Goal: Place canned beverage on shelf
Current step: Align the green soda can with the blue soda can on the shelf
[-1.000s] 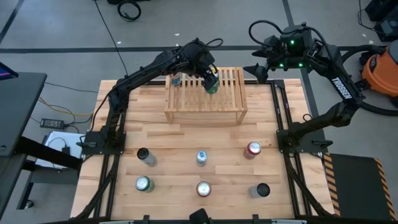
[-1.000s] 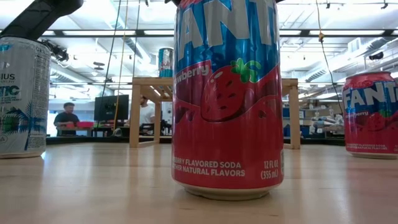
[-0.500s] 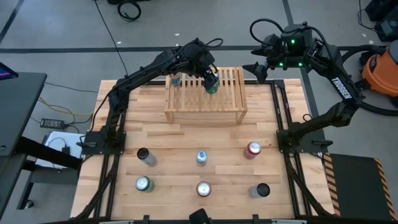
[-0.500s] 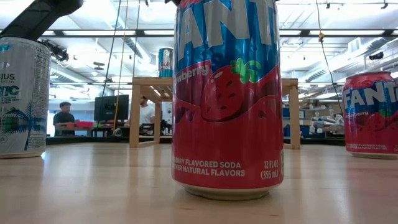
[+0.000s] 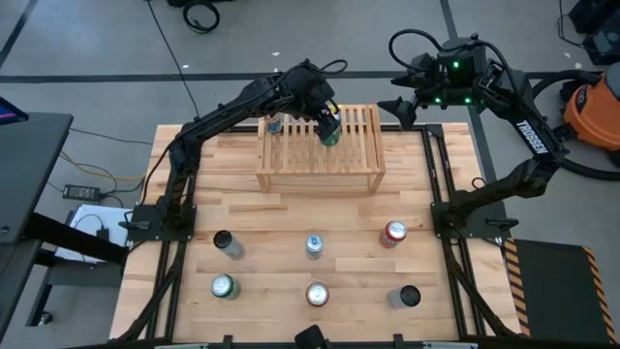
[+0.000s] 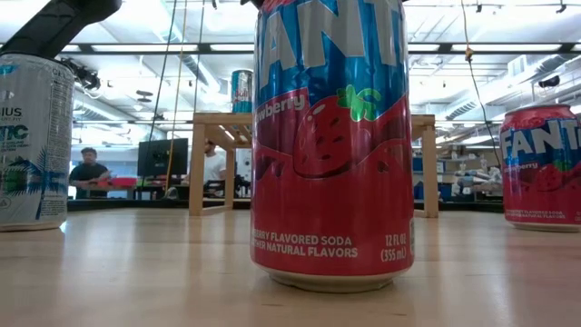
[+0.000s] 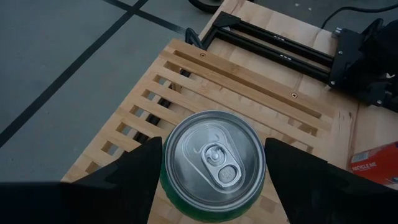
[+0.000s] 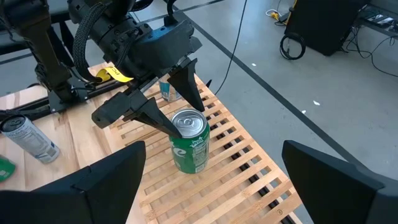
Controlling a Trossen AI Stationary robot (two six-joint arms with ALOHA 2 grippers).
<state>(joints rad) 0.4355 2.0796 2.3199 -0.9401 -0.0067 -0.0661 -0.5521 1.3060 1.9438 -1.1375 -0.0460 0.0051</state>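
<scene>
A green can (image 5: pixel 330 136) stands upright on the slatted top of the light wood shelf (image 5: pixel 320 165) at the table's far side. It also shows in the left wrist view (image 7: pixel 213 158) and the right wrist view (image 8: pixel 189 149). My left gripper (image 5: pixel 327 124) is above the shelf, its fingers on either side of the can's top. A blue can (image 5: pixel 274 124) stands on the shelf's left end. My right gripper (image 5: pixel 402 109) hangs open and empty in the air past the shelf's far right corner. My left gripper pinches the green can's upper side wall (image 7: pixel 166 186), just below the rim, between its two fingers. The fingers (image 8: pixel 163 123) slant down from the far left. The can stands upright with its base on the shelf's slats.
Several more cans stand on the near half of the table, among them a red one (image 5: pixel 394 233) and a green-topped one (image 5: pixel 225 286). A red Fanta can (image 6: pixel 331 145) fills the low view and hides most of the shelf (image 6: pixel 213 123). People show in the room behind.
</scene>
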